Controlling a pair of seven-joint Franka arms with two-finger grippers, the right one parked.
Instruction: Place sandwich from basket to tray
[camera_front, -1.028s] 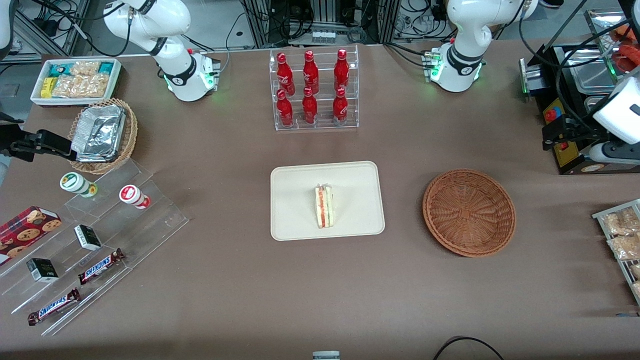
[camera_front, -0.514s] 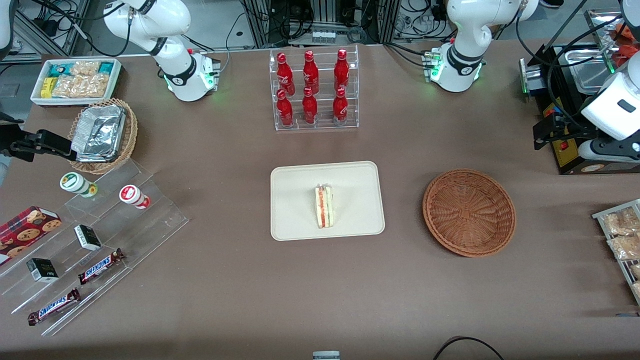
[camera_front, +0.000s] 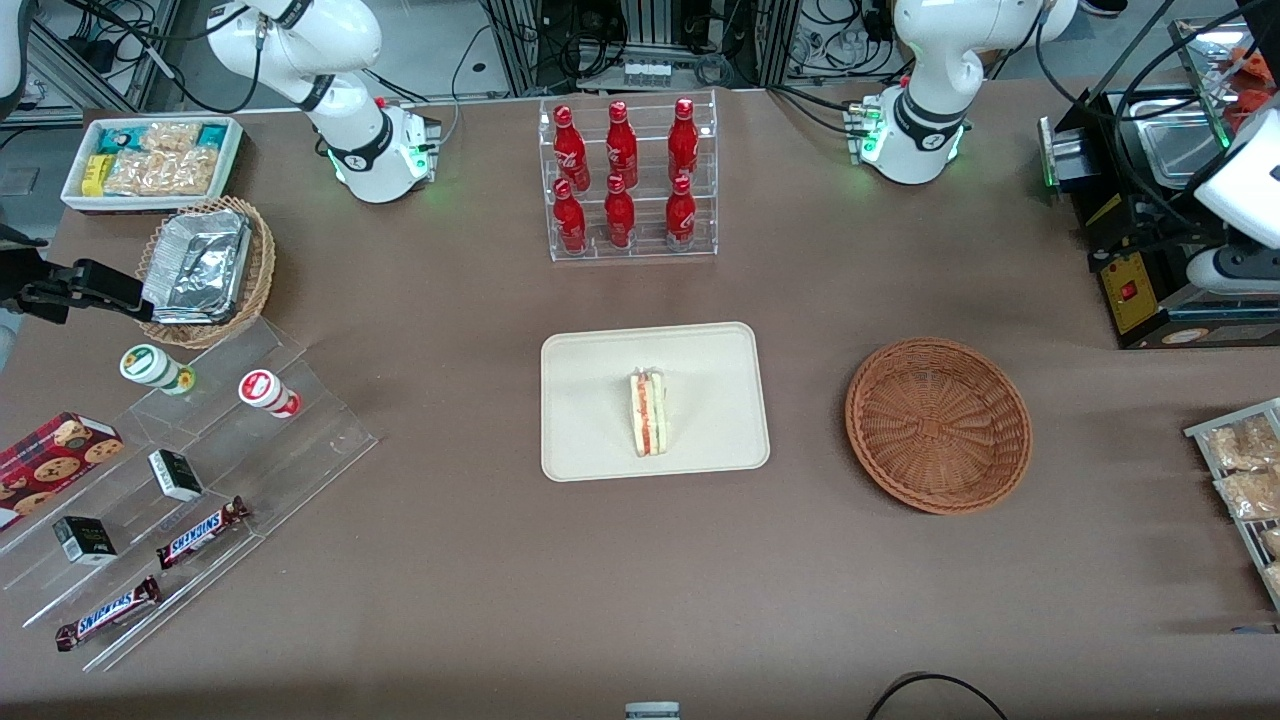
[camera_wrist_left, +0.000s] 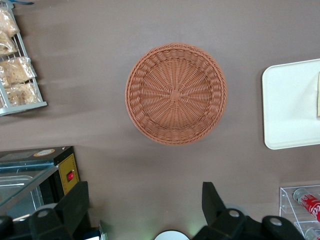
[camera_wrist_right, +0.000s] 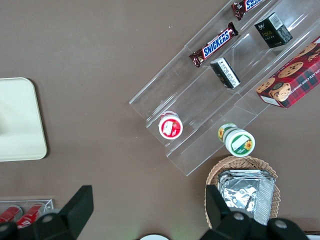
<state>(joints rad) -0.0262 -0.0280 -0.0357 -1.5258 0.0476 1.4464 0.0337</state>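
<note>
The sandwich (camera_front: 649, 413), a pale wedge with red and green filling, lies on the cream tray (camera_front: 600, 380) at mid-table. Only a sliver of the sandwich (camera_wrist_left: 318, 95) shows in the left wrist view, on the tray (camera_wrist_left: 290, 105). The reddish-brown wicker basket (camera_front: 938, 425) sits beside the tray toward the working arm's end, with nothing in it. My left gripper (camera_wrist_left: 145, 192) hovers high over bare table, farther from the front camera than the basket (camera_wrist_left: 176, 93). It is open with nothing between its fingers. The left arm (camera_front: 1245, 190) shows at the table's edge.
A black machine with a red button (camera_front: 1130, 290) stands beside the gripper. A rack of snack bags (camera_front: 1245, 480) lies at the working arm's end. A clear rack of red bottles (camera_front: 625, 180) stands farther from the front camera than the tray. Acrylic steps with candy bars (camera_front: 180, 480) lie toward the parked arm's end.
The left arm has shifted only slightly. Sandwich, tray and basket have not moved.
</note>
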